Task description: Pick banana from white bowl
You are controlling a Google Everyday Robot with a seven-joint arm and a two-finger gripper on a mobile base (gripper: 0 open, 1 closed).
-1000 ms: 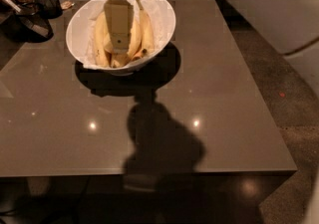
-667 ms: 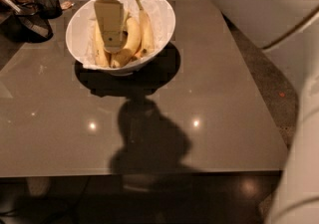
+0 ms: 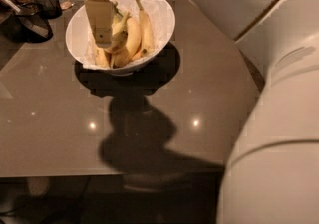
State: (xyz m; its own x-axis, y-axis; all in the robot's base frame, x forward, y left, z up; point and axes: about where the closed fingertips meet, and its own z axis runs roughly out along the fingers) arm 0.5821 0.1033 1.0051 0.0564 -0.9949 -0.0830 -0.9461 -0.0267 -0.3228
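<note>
The white bowl [image 3: 162,16] stands on the brown table at the far left-centre, lined with crinkled white paper. It holds several yellow bananas [image 3: 139,31], lying and leaning stem-up. My gripper [image 3: 103,39] reaches down from the top edge into the left half of the bowl. Its tan lower part covers some of the fruit. One small curved banana [image 3: 118,36] lies right against the gripper's right side; whether it is held does not show.
A dark mesh cup [image 3: 47,0] and other dark items stand at the far left corner. My white arm [image 3: 279,118] fills the right side of the view. The table's [image 3: 199,93] front edge runs along the bottom, and a large shadow lies across its middle.
The gripper has shifted left inside the bowl and sits at about the same height. My white arm has swung in and now covers much more of the right side.
</note>
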